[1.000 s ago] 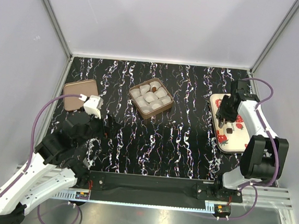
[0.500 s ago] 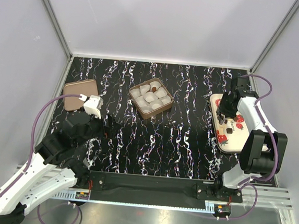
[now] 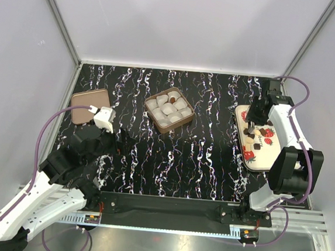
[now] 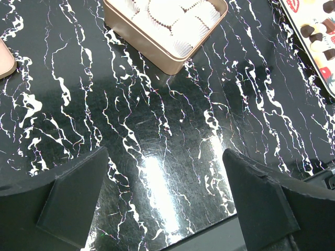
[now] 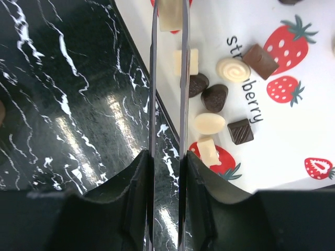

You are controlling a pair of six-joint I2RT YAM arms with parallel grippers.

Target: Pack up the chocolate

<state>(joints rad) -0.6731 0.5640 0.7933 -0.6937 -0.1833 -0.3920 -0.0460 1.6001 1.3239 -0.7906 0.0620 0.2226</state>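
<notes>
From above, the black marbled table [image 3: 199,163] carried a brown box [image 3: 179,123] a little toward 12 o'clock from its middle. The box was filled with white paper cups [image 3: 167,109], and one dark chocolate [image 3: 173,99] sat in the cup at its 12 o'clock corner. A brown lid [image 3: 87,107] lay flat at 9 o'clock. A white tray [image 3: 265,160] printed with strawberries lay at 3 o'clock, with loose chocolates [image 3: 254,135] scattered on it. The right gripper [image 3: 253,121] hung over the tray's 12 o'clock half. The left gripper [image 3: 118,140] sat low near 8 o'clock, aimed at the box and well apart from it.

In the left wrist view, its two dark fingers [image 4: 73,204] stood wide apart at 7 and 5 o'clock, with only bare table between them. The box lay at 12 o'clock, a corner of the lid at 9 o'clock, and the tray's edge with a few chocolates at 2 o'clock.

In the right wrist view, the thin jaws ran nearly together up the middle, clamped on a pale piece [image 5: 170,18] at 12 o'clock. A pale square lay just beside the right jaw. Dark and pale chocolates were spread over the tray from 1 to 4 o'clock, and black table filled the 9 o'clock side.
</notes>
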